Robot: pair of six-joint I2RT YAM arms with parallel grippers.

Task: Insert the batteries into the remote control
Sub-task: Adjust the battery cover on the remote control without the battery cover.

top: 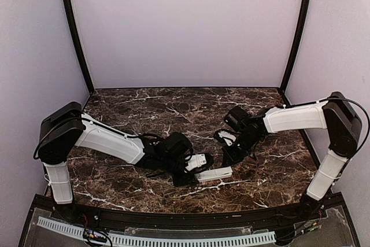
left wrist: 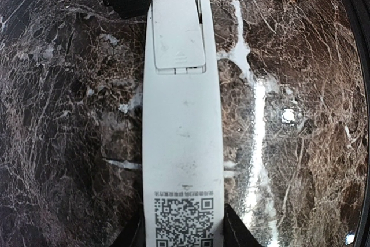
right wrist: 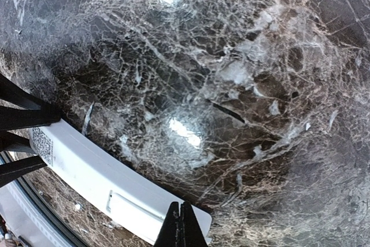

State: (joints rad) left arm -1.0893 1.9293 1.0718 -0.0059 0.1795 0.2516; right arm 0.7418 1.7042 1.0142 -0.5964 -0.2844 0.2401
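Note:
The remote control (left wrist: 182, 143) lies back-up on the dark marble, a QR code at its near end. Its battery cover (left wrist: 178, 27) sits at the far end, slightly askew with a thin gap along its right side. My left gripper (left wrist: 184, 234) grips the remote's QR end, one dark finger on each long edge. In the top view the remote (top: 215, 173) lies near the front middle, held by the left gripper (top: 194, 172). My right gripper (right wrist: 182, 227) is shut, its tips over the remote's (right wrist: 87, 169) cover end. The batteries are out of view.
Veined dark marble table (top: 173, 108) spreads behind the arms, walled by pale panels. A black rail (top: 173, 218) runs along the front edge, close to the remote. The right arm's wrist (top: 240, 122) hangs just behind the remote.

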